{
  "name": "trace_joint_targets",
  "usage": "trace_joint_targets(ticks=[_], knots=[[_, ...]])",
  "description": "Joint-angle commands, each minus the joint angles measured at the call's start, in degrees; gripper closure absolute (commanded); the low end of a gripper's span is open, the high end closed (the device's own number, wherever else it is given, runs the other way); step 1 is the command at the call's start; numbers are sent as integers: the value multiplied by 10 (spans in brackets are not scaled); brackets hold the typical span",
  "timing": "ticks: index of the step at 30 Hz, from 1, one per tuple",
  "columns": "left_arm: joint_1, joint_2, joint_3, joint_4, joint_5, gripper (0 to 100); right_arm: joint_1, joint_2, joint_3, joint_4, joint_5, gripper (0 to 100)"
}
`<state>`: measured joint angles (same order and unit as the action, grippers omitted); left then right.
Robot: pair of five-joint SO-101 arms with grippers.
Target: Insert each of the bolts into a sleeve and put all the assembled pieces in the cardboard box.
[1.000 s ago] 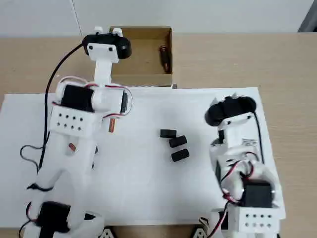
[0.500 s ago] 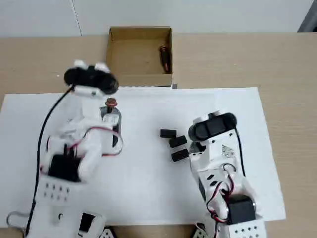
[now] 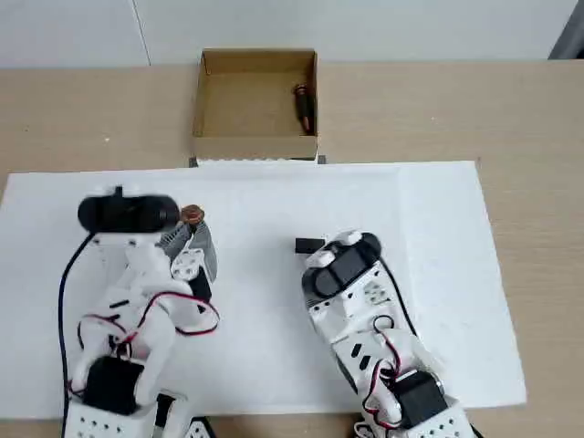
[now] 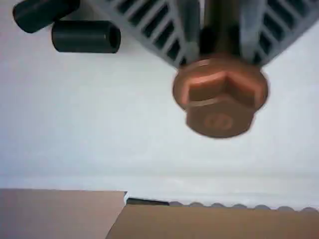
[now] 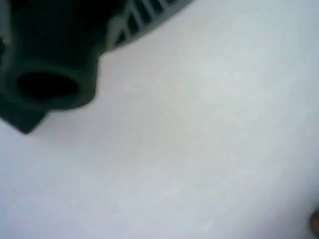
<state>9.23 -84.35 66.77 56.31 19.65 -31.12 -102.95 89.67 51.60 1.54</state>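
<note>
My left pincer [image 3: 190, 233] clamped on bolt [image 4: 220, 97], head poking out front. Black sleeve [image 5: 50, 84] right at my right pincer [image 5: 75, 30]; whether gripped, cannot tell.

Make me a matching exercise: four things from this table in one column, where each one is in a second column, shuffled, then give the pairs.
Things
1. copper bolt
2. assembled piece
3. black sleeve
4. cardboard box

Places
A. lying on the white sheet
B. on the bare wooden table, past the sheet
C. gripped in the left tool
D. inside the cardboard box

Pairs: 1-C, 2-D, 3-A, 4-B
</note>
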Motion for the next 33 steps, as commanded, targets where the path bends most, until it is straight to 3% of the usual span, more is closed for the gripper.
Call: trace_joint_targets(ticks=[1, 7, 13, 18, 25, 33], knots=[[4, -77, 48, -35, -18, 995, -22, -9, 5, -41, -8, 996], [3, -204, 151, -71, -66, 995, -47, -9, 33, -102, -7, 996], [4, -193, 164, -76, -64, 995, -82, -9, 68, -124, -4, 996], [11, -193, 188, -152, -62, 995, -109, -4, 68, -163, -4, 996], [63, -193, 199, -222, 62, 995, -111, -6, 68, -167, -4, 996], [108, -193, 198, -226, 127, 995, -111, -7, 68, -167, -4, 996]])
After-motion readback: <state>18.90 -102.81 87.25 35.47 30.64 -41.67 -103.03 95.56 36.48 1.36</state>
